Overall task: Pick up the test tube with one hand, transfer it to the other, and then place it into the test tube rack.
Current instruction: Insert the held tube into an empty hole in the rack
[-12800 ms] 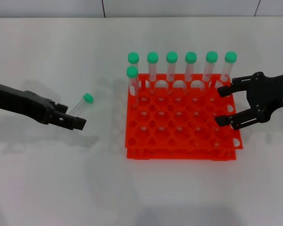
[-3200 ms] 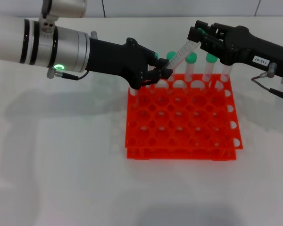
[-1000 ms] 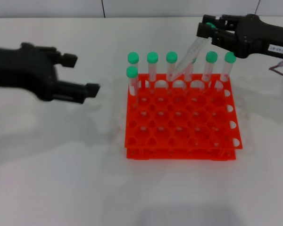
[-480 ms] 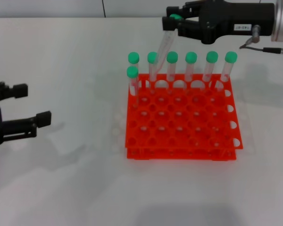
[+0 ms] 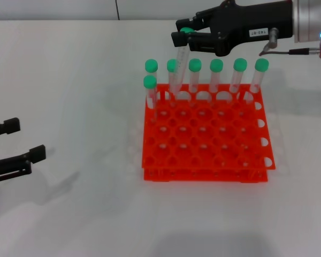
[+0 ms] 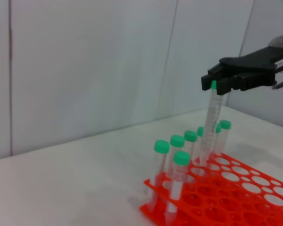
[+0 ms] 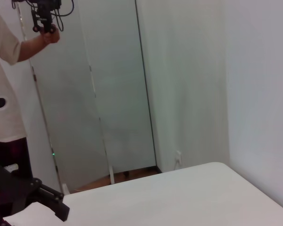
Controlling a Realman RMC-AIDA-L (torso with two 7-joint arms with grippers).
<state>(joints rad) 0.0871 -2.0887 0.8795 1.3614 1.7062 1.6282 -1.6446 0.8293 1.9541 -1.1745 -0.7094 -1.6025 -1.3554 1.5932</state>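
Observation:
My right gripper [image 5: 186, 36], black with a white label, is shut on the green cap of the test tube [image 5: 179, 64]. It holds the tube nearly upright above the back row of the orange-red rack [image 5: 206, 160]. The tube's lower end hangs beside the second standing tube from the left; I cannot tell whether it is in a hole. The left wrist view shows the same gripper [image 6: 216, 84], tube [image 6: 210, 123] and rack [image 6: 236, 193]. My left gripper [image 5: 24, 140] is open and empty, over the table at the far left.
Several green-capped tubes [image 5: 216, 75] stand along the rack's back row, and one more [image 5: 149, 91] stands in the second row at the left. A person [image 7: 7, 94] stands beyond the table in the right wrist view.
My right gripper has moved a little left and the tube now hangs more upright over the back row. My left gripper has drawn back further to the left and higher.

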